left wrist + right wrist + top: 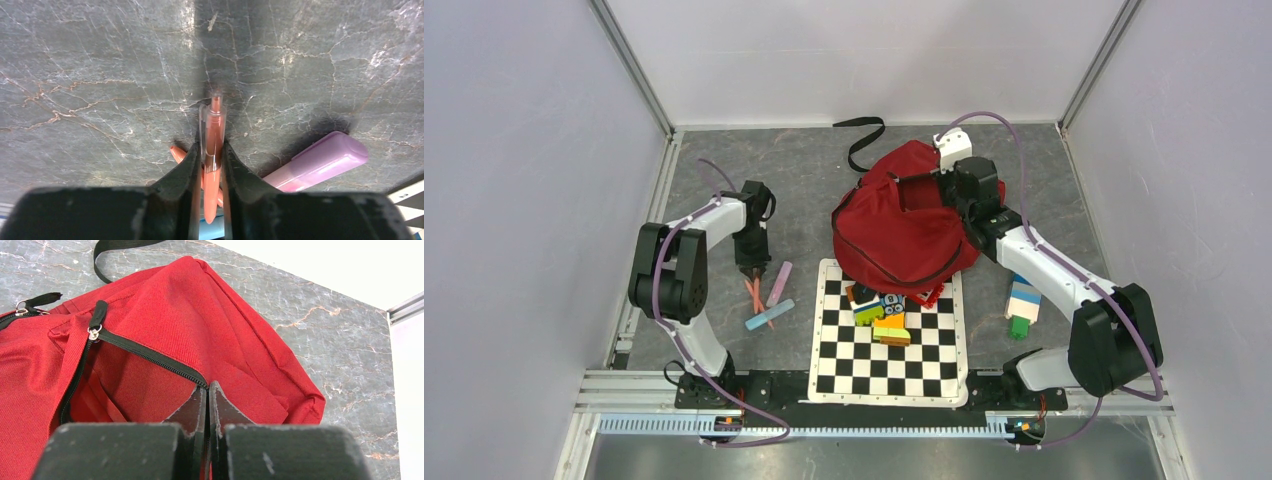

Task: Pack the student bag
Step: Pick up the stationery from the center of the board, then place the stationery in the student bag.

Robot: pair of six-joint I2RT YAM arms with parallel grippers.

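Two grippers, both closed on something. Left gripper [211, 150] points down at the table [804, 180], fingers [187, 170] pinching an orange pen [214, 125] from both sides, and the pen's end pokes out ahead of them. A second orange pen [176, 152] lies crossed underneath. Purple marker [320, 160] is just right of it, blue marker [769, 315] close by toward the near edge.

Right gripper [207, 390] has its fingers pressed together on the black zipper edge of the student bag [200, 315], at the open mouth. Bag sits slumped back-centre on the table, its front edge overlapping the far edge of the checkered board [924, 360]. Toy blocks [879, 310] are on the board just in front of the bag. A blue-white-green block stack [1022, 305] lies right of the board.
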